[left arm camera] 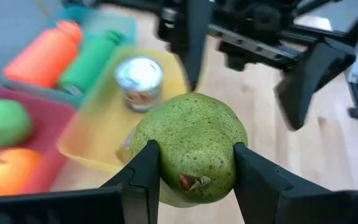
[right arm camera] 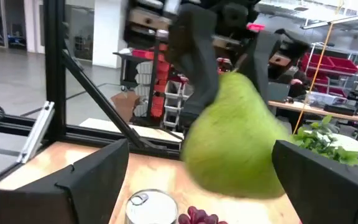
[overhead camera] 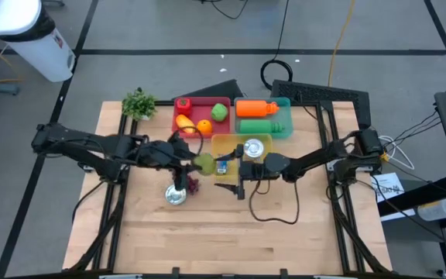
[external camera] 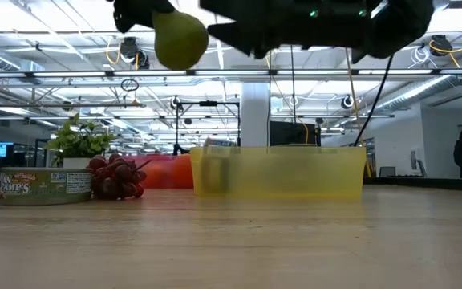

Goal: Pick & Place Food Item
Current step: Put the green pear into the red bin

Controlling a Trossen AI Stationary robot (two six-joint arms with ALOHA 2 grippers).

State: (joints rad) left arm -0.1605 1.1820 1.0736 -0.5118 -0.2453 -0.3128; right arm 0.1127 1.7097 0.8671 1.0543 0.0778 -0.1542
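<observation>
While the left end effector (left arm camera: 194, 171) pinches the green pear (left arm camera: 191, 146) in the air above the worktop (overhead camera: 207, 232), the right end effector (right arm camera: 197, 180) faces it, fingers spread wide, beside the yellow bin (external camera: 279, 172).

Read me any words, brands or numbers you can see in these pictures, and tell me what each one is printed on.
"AMP'S": part of a brand name on the label of the can standing upright on the table, low view; its first letters are cut off by the curve.
Smaller print on that same label: too small to read.
Label on the can standing in the yellow bin: blurred, unreadable.
Paper sheet beside the table: print too small to read.
</observation>
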